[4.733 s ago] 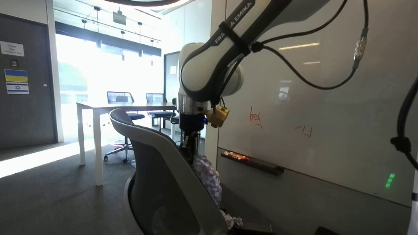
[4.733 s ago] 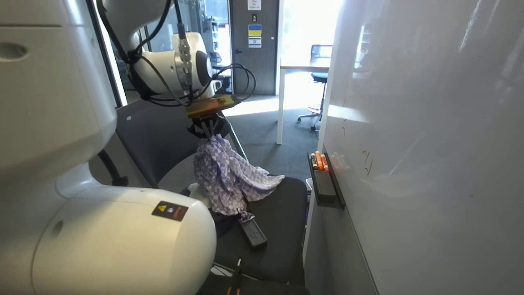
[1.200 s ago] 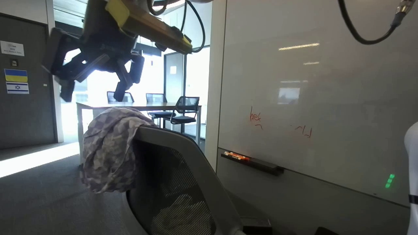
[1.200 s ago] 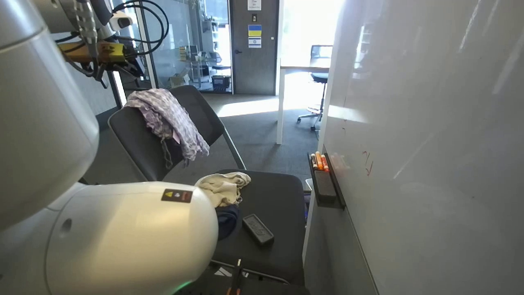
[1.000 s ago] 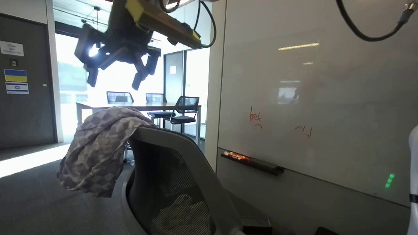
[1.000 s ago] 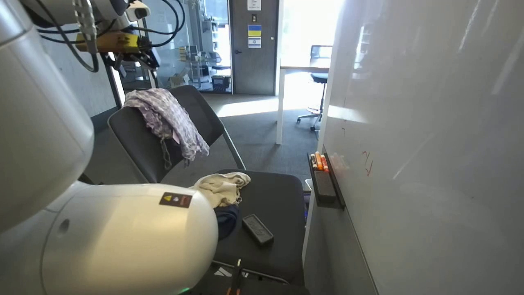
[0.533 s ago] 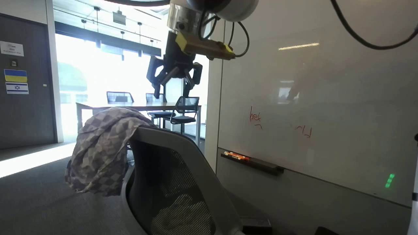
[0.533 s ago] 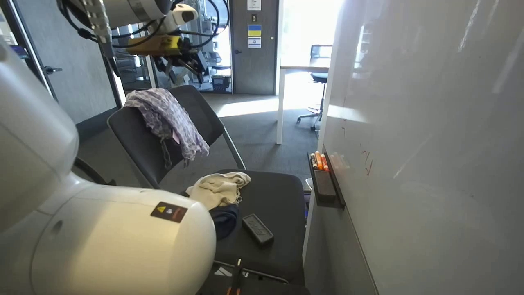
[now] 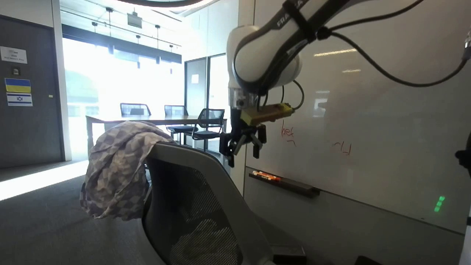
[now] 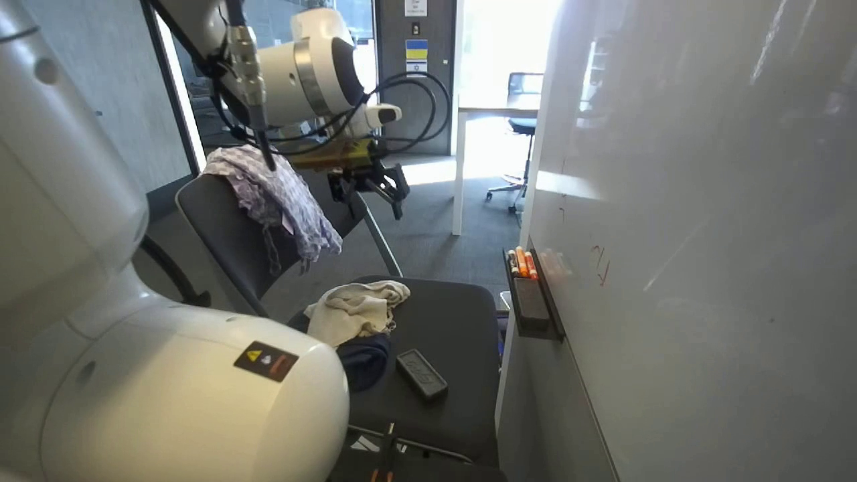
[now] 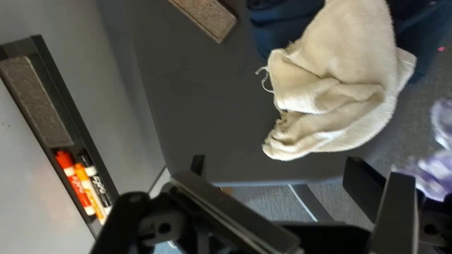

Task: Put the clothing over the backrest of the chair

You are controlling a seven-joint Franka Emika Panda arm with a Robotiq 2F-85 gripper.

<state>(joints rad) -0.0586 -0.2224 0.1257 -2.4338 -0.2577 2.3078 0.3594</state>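
Observation:
A purple-and-white checked cloth [image 9: 116, 171] is draped over the top of the chair's backrest [image 9: 180, 184], with folds hanging down both sides. On the chair's seat [image 10: 448, 321] lies a crumpled cream cloth [image 10: 361, 308], partly over a dark blue one [image 10: 367, 361]. My gripper [image 9: 243, 156] is open and empty, high beside the backrest on the whiteboard side. In the wrist view the fingertips [image 11: 363, 187] stand wide apart above the seat's edge, and the cream cloth [image 11: 339, 81] lies beyond them. A bit of the purple cloth [image 11: 434, 169] shows at the right.
A black eraser [image 10: 422, 375] rests on the seat. The whiteboard [image 10: 703, 234] rises close beside the chair, and its tray [image 10: 552, 328] with markers and another eraser juts out. A white table [image 9: 158, 119] and more chairs stand farther back.
Earliest, my gripper was shut on the purple cloth above the seat. Since then the cloth has come to hang over the backrest, and my open gripper has moved away toward the whiteboard and up.

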